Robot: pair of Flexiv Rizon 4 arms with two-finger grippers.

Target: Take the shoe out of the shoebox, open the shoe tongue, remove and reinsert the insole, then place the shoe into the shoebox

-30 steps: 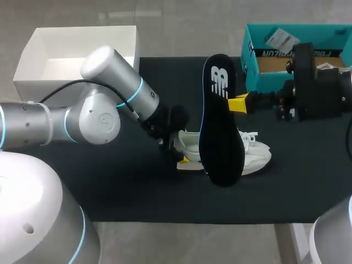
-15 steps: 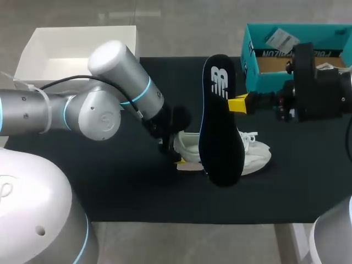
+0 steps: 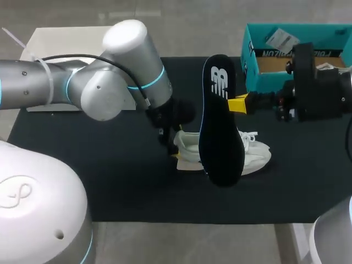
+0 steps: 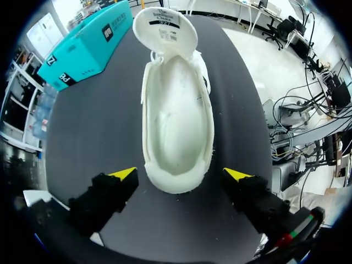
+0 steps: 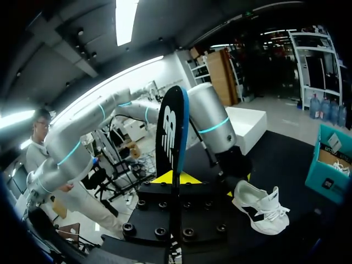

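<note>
Two tools: left tool [image 4: 180,174] apart, gaps both sides of shoe [image 4: 177,110] heel; right tool [image 5: 175,177] clamps insole [image 3: 221,126].

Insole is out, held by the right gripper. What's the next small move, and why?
Probably shut the left gripper on the heel of the shoe: its open fingers flank it untouched, and the empty shoe needs steadying before the insole goes back.

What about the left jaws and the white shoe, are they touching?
Apart. The left wrist view shows the left gripper open around the heel of the white shoe, with dark mat visible between each jaw and the shoe.
</note>
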